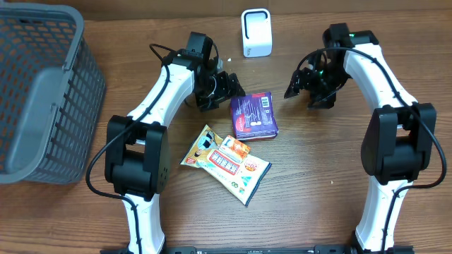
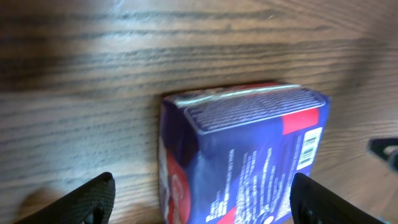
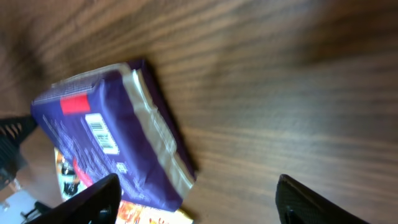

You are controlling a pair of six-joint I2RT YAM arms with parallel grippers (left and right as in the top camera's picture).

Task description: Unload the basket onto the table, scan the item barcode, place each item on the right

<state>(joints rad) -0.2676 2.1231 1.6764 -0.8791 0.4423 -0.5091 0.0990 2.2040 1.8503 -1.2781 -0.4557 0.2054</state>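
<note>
— Left gripper (image 2: 205, 199) up close: black jaws were spread wide, with the purple rectangular foil packet (image 2: 242, 155) just ahead, ungripped!
— And the right gripper (image 3: 202, 202)?
— Spread too, pinching nothing. That packet lay flat on the brown wooden desk (image 1: 318, 176), between both grippers, white barcode (image 1: 266, 101) up. The white box scanner (image 1: 256, 32) stood at the far edge.
</note>
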